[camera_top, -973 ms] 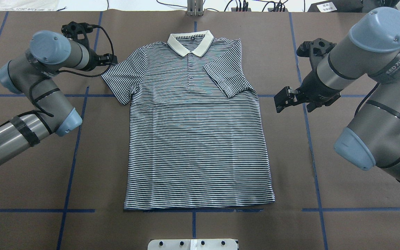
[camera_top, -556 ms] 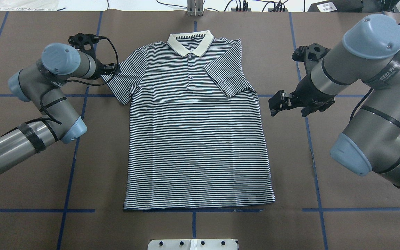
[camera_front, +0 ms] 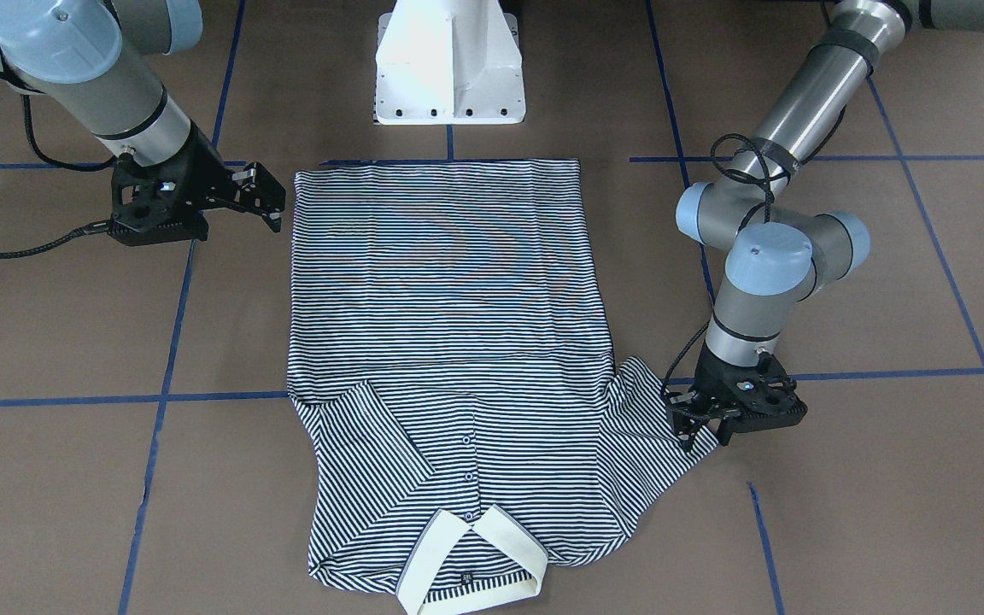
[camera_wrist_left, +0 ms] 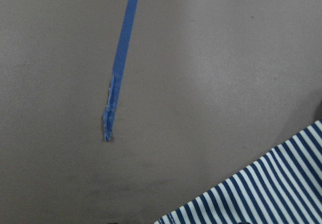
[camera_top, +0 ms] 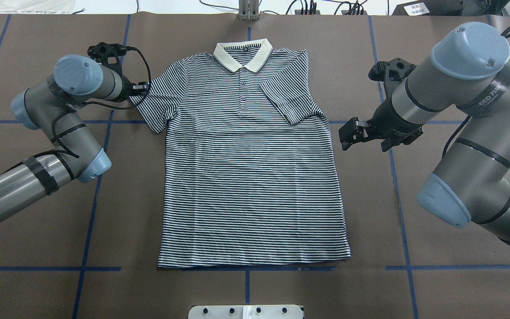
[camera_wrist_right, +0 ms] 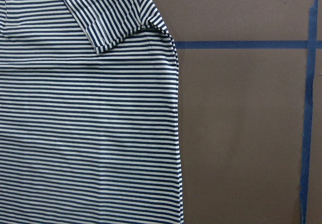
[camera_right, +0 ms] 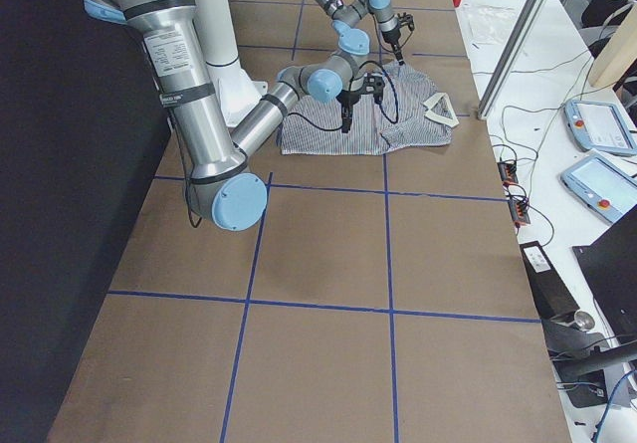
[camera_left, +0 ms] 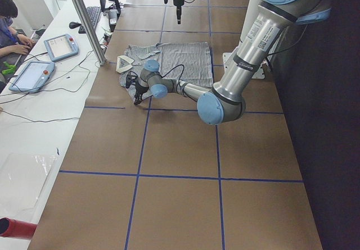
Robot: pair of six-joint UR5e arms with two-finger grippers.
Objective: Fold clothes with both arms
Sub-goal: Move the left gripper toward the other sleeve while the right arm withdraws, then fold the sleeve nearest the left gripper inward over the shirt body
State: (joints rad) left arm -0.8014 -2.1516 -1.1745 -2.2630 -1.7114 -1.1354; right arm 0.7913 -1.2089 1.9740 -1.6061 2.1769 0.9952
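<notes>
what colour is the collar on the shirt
Plain cream collar, seen best in the overhead exterior view.

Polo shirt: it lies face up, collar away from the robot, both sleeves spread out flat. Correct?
Not both. The polo shirt is face up, collar away, but only the sleeve on the robot's left lies flat; the other sleeve is folded over the chest, per the overhead view.

A robotics laboratory is indicated. Two jointed robot arms (camera_top: 458, 102) are mounted over a table (camera_top: 29, 292) covered in brown paper and marked into a grid with blue tape (camera_top: 38, 268). Beside the table a white bench (camera_left: 34, 126) is set, on which teach pendants (camera_left: 62, 46) are laid and at which a person (camera_left: 8, 14) is seated.
</notes>
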